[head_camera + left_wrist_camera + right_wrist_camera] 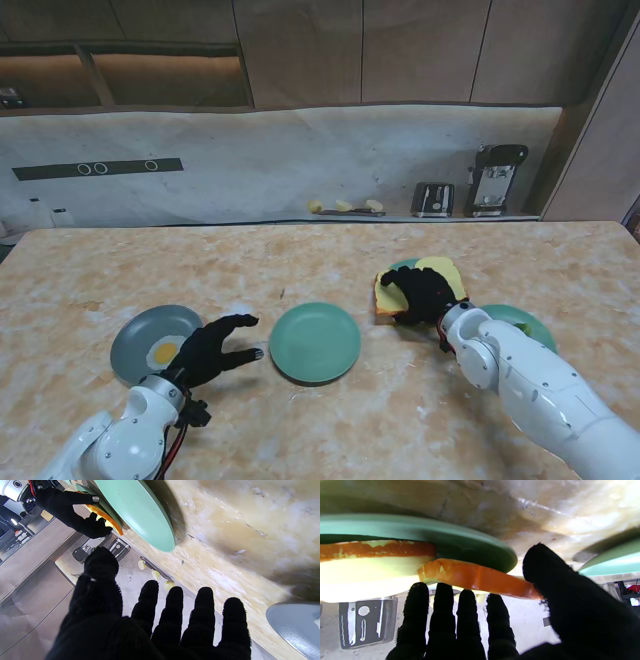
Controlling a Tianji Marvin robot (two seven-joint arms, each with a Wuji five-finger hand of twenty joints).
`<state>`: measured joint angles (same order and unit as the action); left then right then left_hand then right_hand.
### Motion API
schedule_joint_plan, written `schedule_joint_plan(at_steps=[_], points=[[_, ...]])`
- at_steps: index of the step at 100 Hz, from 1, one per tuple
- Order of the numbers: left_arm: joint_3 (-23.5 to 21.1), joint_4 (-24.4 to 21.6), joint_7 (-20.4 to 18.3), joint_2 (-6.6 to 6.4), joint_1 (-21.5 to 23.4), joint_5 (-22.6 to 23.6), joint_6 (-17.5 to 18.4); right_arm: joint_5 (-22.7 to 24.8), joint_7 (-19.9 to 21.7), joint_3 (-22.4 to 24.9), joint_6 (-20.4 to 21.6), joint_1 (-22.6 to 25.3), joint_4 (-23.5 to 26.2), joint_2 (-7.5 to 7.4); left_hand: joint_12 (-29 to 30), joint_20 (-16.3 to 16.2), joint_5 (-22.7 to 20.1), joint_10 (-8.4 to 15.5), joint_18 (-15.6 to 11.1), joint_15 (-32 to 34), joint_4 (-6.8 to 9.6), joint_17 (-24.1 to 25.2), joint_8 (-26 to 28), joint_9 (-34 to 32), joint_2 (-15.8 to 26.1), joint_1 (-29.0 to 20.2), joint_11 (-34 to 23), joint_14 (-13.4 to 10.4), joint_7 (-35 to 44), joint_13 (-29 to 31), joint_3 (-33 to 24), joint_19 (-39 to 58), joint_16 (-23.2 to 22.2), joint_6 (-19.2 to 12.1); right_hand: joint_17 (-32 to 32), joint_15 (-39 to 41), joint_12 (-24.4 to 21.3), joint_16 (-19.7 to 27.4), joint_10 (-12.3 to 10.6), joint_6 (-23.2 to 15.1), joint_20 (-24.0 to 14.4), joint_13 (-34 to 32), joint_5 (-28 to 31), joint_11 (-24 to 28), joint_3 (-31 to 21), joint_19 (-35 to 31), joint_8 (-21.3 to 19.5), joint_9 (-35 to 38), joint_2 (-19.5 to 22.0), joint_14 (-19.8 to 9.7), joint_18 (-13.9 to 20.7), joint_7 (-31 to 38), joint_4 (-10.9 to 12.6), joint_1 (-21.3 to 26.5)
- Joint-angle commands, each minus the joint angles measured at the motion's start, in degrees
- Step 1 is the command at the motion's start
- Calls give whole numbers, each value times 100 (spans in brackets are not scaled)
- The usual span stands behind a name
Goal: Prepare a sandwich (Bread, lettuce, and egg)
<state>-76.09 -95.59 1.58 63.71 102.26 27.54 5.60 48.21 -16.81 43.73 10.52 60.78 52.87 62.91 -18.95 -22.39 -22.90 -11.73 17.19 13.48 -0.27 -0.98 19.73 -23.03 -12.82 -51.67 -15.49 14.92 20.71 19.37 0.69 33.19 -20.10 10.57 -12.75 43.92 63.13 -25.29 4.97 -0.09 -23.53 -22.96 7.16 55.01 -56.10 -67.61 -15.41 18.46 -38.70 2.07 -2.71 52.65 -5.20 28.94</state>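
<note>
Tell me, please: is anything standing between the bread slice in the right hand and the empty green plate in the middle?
Nothing visible does. Between the bread slice under the right hand and the empty green plate lies only bare table.

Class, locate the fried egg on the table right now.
In the stand view the fried egg lies on the round grey plate at the table's left, beside the open left robot hand.

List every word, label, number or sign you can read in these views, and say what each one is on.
No readable text in any view.
Dark strip on the back wall: three round ring marks, no letters.
Two appliances at the back, the black one and the chrome one: any markings are too small to read.
Black appliance in the right wrist view: pale shapes only, blurred.
Plates, bread and egg carry no print.
</note>
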Motion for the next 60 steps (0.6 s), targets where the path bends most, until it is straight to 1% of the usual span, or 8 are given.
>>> schedule_joint_plan(at_steps=[1, 16, 26, 36, 43, 50, 55, 60], points=[[-6, 4, -54, 9, 40, 8, 21, -11, 73, 19, 11, 58, 41, 44, -35, -133, 31, 75, 7, -46, -131, 74, 25, 138, 194, -99, 34, -157, -47, -112, 25, -71, -75, -116, -141, 582, -3828, -386, -74, 57, -159, -416, 78, 81, -224, -267, -93, 137, 146, -24, 0, 45, -50, -74], [-13, 15, -14, 14, 44, 24, 72, 7, -53, 86, 42, 75, 49, 58, -42, -153, -10, 167, 15, -41, -131, 45, 37, 109, 178, -110, 16, -208, -13, -94, 27, -51, -75, -104, -503, 880, -3710, -524, -101, 88, -201, -898, 456, 230, -598, -456, -249, 668, 67, 28, -9, 226, -71, -9], [-23, 17, 17, 18, 54, 38, 100, 49, -166, 124, 57, 80, 54, 64, -39, -162, -14, 142, 21, -47, -133, 54, 40, 132, 184, -112, 19, -203, 0, -101, 28, -42, -70, -110, -841, 940, -3655, -536, -94, 82, -236, -1190, 685, 285, -935, -631, -371, 890, -30, 70, 47, 355, -100, 100], [-28, 19, 57, 24, 63, 48, 119, 94, -283, 169, 12, 91, 75, 73, -39, -172, -9, 131, 13, -42, -132, 54, 41, 148, 185, -125, 14, -199, 6, -107, 25, -28, -71, -101, -1462, 1534, -3584, -759, -24, 99, -463, -1644, 885, 390, -933, -1318, -513, 1070, 90, 79, 362, 465, -124, 432], [-30, 23, 78, 28, 63, 53, 127, 135, -392, 191, 3, 86, 73, 79, -37, -178, -9, 127, 10, -44, -132, 58, 42, 169, 187, -127, 16, -203, 13, -123, 24, -21, -71, -102, -1695, 1705, -3572, -810, 3, 61, -530, -1846, 1159, 423, -947, -1537, -576, 1228, 143, 62, 460, 567, -126, 632], [-32, 29, 100, 31, 63, 65, 137, 154, -488, 227, 17, 83, 72, 89, -39, -185, -8, 127, 9, -40, -132, 56, 44, 162, 191, -132, 8, -202, 18, -125, 23, -12, -73, -105, -1889, 1764, -3789, -727, 58, 12, -507, -2059, 1556, 411, -777, -1618, -706, 1465, 179, 80, 466, 671, -584, 1063], [-33, 33, 113, 33, 63, 67, 142, 167, -544, 256, 34, 79, 75, 94, -39, -188, -12, 121, 14, -35, -132, 62, 45, 161, 192, -134, 5, -201, 24, -125, 24, -10, -74, -99, -2041, 1876, -3938, -423, 88, -144, -452, -2231, 1794, 443, -617, -1641, 31, 1705, 211, 177, 430, 1099, -791, 1399], [-36, 35, 118, 34, 63, 68, 147, 185, -620, 293, 56, 80, 81, 100, -40, -191, -16, 115, 11, -35, -131, 63, 47, 158, 195, -141, 0, -193, 30, -131, 21, -6, -74, -104, -2174, 1949, -3960, -344, 104, -270, -455, -2378, 1919, 446, -492, -1681, 195, 1894, 261, 231, 410, 1323, -836, 1655]])
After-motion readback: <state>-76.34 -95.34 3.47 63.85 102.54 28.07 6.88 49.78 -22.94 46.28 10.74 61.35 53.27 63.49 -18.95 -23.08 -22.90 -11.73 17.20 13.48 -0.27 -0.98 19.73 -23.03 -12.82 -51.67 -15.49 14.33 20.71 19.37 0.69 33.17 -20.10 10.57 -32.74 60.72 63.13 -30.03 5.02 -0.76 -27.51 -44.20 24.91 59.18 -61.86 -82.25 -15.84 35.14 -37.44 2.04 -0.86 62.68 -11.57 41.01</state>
